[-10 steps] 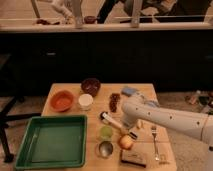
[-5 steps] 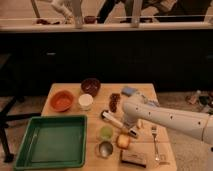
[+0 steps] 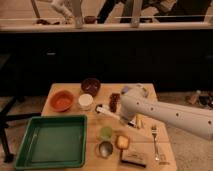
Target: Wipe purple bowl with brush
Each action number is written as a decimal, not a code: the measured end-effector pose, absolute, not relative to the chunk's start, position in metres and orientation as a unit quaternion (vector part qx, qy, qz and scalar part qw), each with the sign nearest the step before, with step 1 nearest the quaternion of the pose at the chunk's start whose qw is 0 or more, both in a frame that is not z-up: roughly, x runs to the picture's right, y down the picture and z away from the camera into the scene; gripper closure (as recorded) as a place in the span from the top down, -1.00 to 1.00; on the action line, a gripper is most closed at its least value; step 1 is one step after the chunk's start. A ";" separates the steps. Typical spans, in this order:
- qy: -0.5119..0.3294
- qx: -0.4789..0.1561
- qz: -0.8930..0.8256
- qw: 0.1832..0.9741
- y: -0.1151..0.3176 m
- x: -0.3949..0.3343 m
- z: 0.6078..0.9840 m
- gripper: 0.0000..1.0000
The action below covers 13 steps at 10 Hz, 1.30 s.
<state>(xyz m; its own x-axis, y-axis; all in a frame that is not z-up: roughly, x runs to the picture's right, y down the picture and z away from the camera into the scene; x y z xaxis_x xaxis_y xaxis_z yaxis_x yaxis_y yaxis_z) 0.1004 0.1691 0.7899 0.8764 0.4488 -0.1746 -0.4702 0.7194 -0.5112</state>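
- Green tray (image 3: 50,118) lies nearest, aside from my work.
- My gripper (image 3: 126,120) seems pinched on the brush (image 3: 106,111) handle, head aimed forward for scrubbing.
- The purple bowl (image 3: 90,86) sits beyond, behind the white cup (image 3: 85,101), not yet touched.

Dim warm light, bg dark; gripper (image 3: 129,120) grips brush (image 3: 107,112) over table (image 3: 142,145).

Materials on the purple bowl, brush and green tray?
Purple bowl: probably plastic; dull dark maroon, no glare.
Brush: slim white handle, likely plastic; head material unclear.
Green tray: probably plastic; uniform colour, faint sheen.
End effector: mid-table, apparently shut on the brush handle.
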 end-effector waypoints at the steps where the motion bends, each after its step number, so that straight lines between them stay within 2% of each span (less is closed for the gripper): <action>1: 0.015 -0.273 0.245 0.930 0.160 0.099 0.784 -1.00; 8: 0.004 -0.227 0.240 0.944 0.094 0.073 0.789 -1.00; 13: -0.013 -0.199 0.248 0.948 0.055 0.052 0.778 -1.00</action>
<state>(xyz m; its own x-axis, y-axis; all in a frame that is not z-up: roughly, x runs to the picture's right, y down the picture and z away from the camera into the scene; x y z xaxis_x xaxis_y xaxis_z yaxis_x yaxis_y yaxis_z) 0.0522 0.0551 0.7781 0.8771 0.4745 -0.0743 -0.4643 0.7983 -0.3836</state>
